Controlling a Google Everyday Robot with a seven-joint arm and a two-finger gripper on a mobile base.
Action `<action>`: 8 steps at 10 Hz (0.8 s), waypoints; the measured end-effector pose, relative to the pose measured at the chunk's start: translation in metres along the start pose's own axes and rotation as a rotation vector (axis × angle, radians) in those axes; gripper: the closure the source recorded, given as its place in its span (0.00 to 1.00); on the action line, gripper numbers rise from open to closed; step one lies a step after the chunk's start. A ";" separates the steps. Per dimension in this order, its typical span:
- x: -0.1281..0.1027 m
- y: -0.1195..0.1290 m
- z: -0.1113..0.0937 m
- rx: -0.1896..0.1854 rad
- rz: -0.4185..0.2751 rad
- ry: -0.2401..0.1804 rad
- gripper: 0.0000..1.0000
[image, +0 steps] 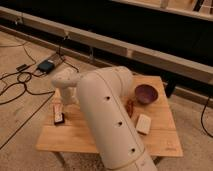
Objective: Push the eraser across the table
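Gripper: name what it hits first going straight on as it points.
The gripper points down over the left end, so probably the table, right beside the eraser; depth is unclear.

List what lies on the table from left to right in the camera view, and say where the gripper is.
Eraser → narrow reddish object → white block → purple bowl, all on the table. The gripper is just right of the eraser, near the left edge.

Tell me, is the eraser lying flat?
Yes. The eraser lies flat on the table, label up, beside the end effector.
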 end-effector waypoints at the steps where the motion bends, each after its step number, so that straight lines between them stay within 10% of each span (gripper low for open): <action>1: -0.002 0.011 0.000 0.000 -0.021 0.006 0.35; 8: -0.012 0.084 0.004 0.003 -0.151 0.049 0.35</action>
